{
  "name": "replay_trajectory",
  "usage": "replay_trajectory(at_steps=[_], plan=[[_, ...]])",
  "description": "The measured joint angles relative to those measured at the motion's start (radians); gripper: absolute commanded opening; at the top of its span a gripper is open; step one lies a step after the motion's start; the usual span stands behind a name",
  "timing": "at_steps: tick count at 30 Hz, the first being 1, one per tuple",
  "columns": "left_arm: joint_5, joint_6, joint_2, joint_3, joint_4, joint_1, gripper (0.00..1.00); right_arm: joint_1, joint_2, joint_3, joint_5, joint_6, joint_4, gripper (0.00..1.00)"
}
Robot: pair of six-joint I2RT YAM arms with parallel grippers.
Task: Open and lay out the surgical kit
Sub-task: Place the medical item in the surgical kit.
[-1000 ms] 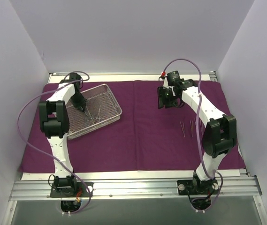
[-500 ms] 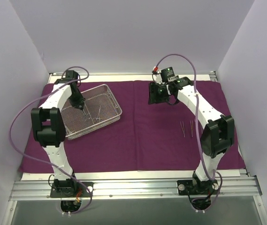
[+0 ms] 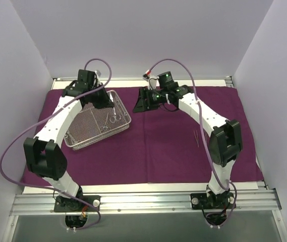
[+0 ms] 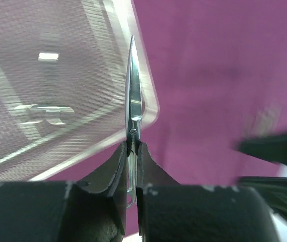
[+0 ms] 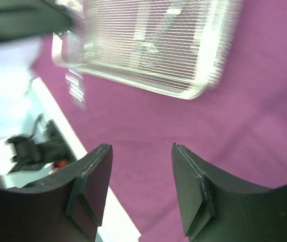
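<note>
Comparing with a second ago, we see the left gripper (image 4: 132,147) lifted from the wire-mesh tray (image 3: 85,129), clamped on slim scissors (image 4: 133,96) over its corner; the right gripper (image 5: 140,148), jaws apart and empty, has swung left over the purple cloth (image 3: 168,151) toward that tray.

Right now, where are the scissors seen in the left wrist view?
The scissors are pinched in the left hand, blades over the mesh tray's rim; in the top view that is the tray's far right side.
</note>
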Motion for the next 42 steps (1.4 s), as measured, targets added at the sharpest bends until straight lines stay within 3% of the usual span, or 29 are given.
replay_trajectory(at_steps=[8, 15, 27, 42], plan=[[0.265, -0.029, -0.098, -0.117, 0.158, -0.066, 0.02, -0.013, -0.031, -0.105, -0.220, 0.149, 0.246, 0.55], [0.436, -0.072, -0.215, -0.195, 0.315, -0.066, 0.02, -0.078, -0.127, -0.335, -0.378, 0.436, 0.641, 0.53], [0.621, -0.280, -0.261, -0.307, 0.715, -0.085, 0.02, -0.054, -0.140, -0.429, -0.516, 0.990, 1.391, 0.47], [0.679, -0.386, -0.246, -0.307, 0.876, -0.109, 0.02, -0.042, -0.141, -0.448, -0.541, 1.065, 1.489, 0.43]])
